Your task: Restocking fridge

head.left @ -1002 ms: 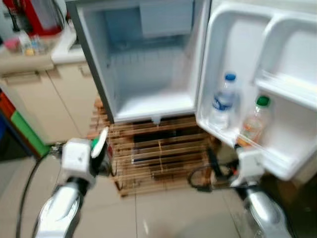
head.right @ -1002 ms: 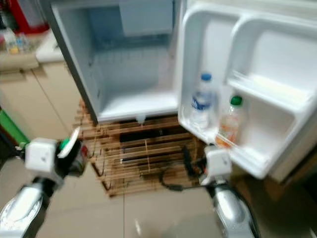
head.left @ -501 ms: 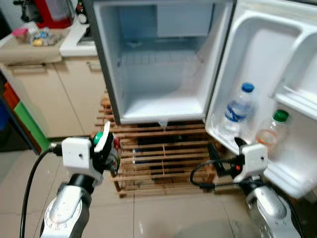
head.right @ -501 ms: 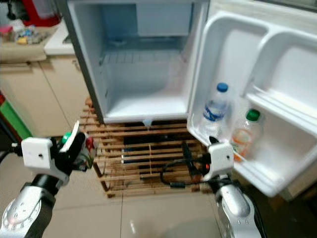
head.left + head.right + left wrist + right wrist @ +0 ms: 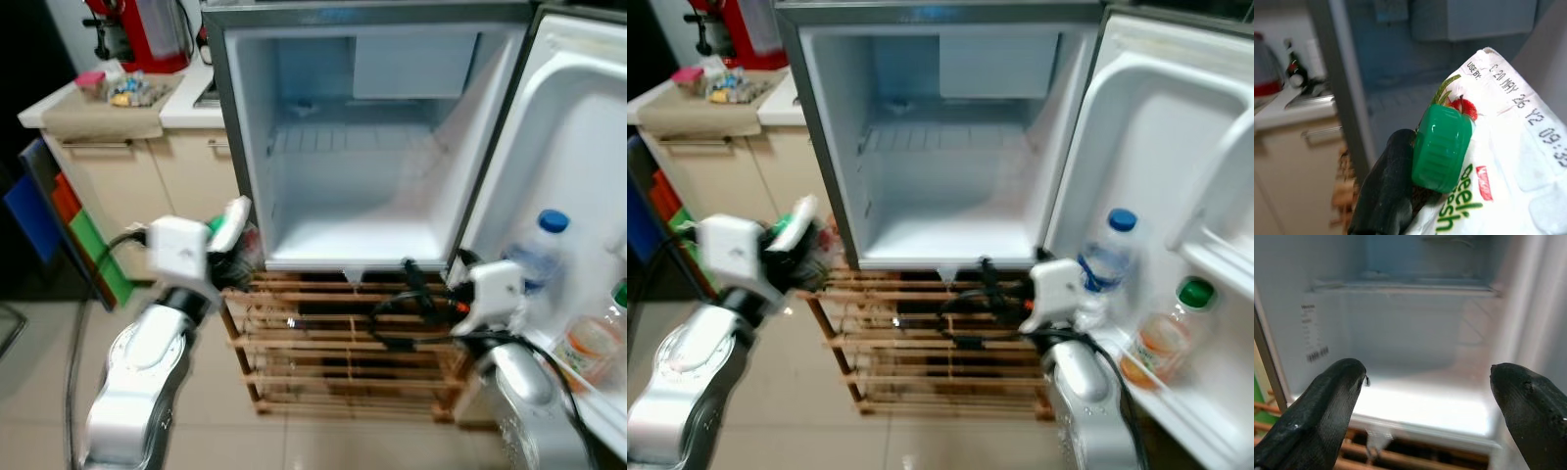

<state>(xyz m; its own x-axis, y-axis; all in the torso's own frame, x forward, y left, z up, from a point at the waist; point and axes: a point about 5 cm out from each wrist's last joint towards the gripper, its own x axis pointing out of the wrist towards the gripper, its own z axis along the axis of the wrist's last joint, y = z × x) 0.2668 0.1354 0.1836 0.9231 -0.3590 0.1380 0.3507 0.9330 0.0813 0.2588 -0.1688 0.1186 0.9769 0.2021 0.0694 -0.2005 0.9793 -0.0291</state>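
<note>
Two bottles already stand in the open fridge door [image 5: 588,176]: a clear water bottle [image 5: 1107,257] with a blue cap, and beside it a green-capped bottle [image 5: 1161,338] of orange drink. The fridge [image 5: 950,147] itself is wide open, its main floor bare and bright, perched on a slatted wooden rack [image 5: 343,352].

Now watch the left hand [image 5: 233,235]. It is up just beside the fridge's left wall, pinching a white juice carton with a green screw cap [image 5: 1442,147]; in the left wrist view one black finger [image 5: 1386,191] presses right against that cap, and red fruit artwork and a use-by date print show on the pack. So the carton is in the grip, outside the cabinet, level with the lower compartment.

The right hand [image 5: 1425,396] hangs in front of the compartment's lip with its fingers spread wide and nothing between them, the lit interior showing through the gap.

This reads as the carry-in step: item gripped, door open, placement not yet made. The next move looks like swinging the left arm rightward past the steel-grey wall edge and into the cavity, then lowering the carton onto the white floor. The call is clearance: that wall edge is close, and a stiff carton can stand once let go, so setting it upright seems fine.
</note>
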